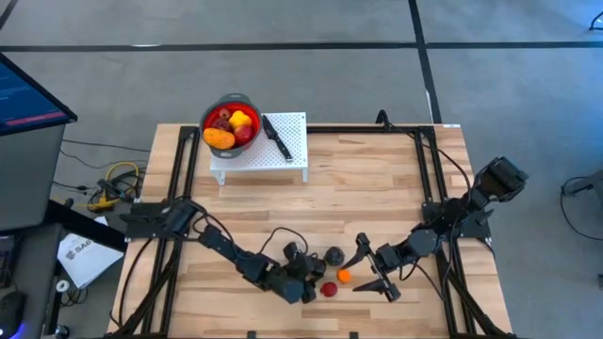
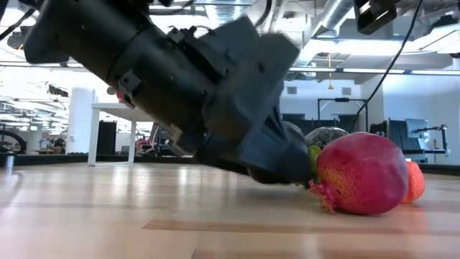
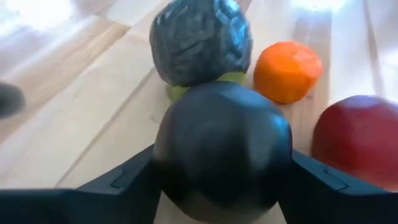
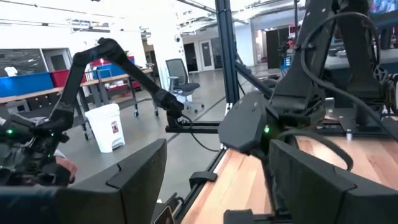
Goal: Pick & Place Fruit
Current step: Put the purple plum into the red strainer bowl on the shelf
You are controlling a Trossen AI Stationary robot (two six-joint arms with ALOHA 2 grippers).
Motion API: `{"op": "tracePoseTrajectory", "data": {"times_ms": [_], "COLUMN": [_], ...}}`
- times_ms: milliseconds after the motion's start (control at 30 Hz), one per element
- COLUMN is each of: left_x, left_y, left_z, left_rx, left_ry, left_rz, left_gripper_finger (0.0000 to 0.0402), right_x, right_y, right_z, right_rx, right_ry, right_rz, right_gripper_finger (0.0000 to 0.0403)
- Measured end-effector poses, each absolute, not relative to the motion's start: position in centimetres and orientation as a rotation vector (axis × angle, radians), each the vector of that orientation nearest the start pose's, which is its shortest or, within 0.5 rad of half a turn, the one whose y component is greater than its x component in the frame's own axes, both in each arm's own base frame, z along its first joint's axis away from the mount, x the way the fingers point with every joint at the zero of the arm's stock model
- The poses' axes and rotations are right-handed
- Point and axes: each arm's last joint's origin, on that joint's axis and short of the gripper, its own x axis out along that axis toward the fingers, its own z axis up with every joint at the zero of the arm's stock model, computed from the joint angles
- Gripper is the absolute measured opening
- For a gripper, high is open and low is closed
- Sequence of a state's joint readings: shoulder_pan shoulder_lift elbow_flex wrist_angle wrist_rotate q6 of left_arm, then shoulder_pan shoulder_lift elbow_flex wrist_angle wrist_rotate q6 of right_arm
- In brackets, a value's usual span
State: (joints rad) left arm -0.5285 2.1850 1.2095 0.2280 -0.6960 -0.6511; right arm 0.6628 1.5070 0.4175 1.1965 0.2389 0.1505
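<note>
A pale butcher-block table (image 1: 377, 188) filled the middle of the high view, ringed by grey floor, with a white stand (image 1: 259, 160) at its far edge.

Near the front edge lay the fruit still to be moved. A dark round fruit (image 3: 222, 149) sat on the wood between the two fingers of the left gripper (image 1: 303, 285). In the left wrist view a finger pressed in on each side of it, so the jaws looked closed around it, though it had not left the table. Directly beyond it, almost touching, was a second dark, wrinkled fruit (image 3: 200, 38) with a bit of green beneath. To one side of that lay a small orange fruit (image 3: 287, 70), and nearer the gripper a dark red fruit (image 3: 359, 140); in the low view the red one stood just beside the gripper body.

The held fruit was round, with no long axis to align. What mattered was that it lay squarely between the left fingers, so the move ahead was probably a straight lift clear of its close neighbours.

The right gripper (image 1: 374, 276) hung just right of the orange fruit, fingers spread wide and empty.

At the far-left corner of the stand, the red bowl (image 1: 230, 122) held several fruits already, beside a black-handled knife (image 1: 276, 137).
</note>
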Motion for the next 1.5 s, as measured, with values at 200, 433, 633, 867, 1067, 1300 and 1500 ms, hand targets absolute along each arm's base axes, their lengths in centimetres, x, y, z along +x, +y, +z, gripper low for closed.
{"op": "tracePoseTrajectory", "data": {"times_ms": [200, 433, 633, 867, 1067, 1300, 1500], "left_x": [36.8, 33.5, 29.8, 26.4, 24.3, 23.4, 23.5], "left_y": [-20.1, -16.7, -7.0, 4.3, 10.3, 14.9, 16.9], "left_z": [12.5, 24.7, 33.1, 36.7, 36.9, 35.3, 33.2], "left_rx": [-0.192, -0.197, -0.172, -0.055, -0.075, -0.171, -0.203], "left_ry": [0.52, 0.433, 0.344, 0.302, 0.318, 0.39, 0.504], "left_rz": [0.322, 0.324, 0.536, 0.913, 1.129, 1.189, 1.246], "left_gripper_finger": [0.0226, 0.025, 0.0228, 0.0251, 0.0251, 0.0244, 0.0255], "right_x": [21.4, 21.4, 21.5, 21.6, 21.6, 21.6, 21.6], "right_y": [15.7, 15.7, 15.6, 15.5, 15.5, 15.4, 15.5], "right_z": [18.6, 18.3, 18.4, 18.4, 18.4, 18.4, 18.4], "right_rx": [0.193, 0.182, 0.183, 0.208, 0.219, 0.237, 0.237], "right_ry": [-0.043, -0.021, -0.023, -0.022, -0.02, -0.017, -0.017], "right_rz": [0.424, 0.422, 0.414, 0.38, 0.379, 0.368, 0.368], "right_gripper_finger": [0.0276, 0.0276, 0.0276, 0.0276, 0.0276, 0.0276, 0.0276]}}
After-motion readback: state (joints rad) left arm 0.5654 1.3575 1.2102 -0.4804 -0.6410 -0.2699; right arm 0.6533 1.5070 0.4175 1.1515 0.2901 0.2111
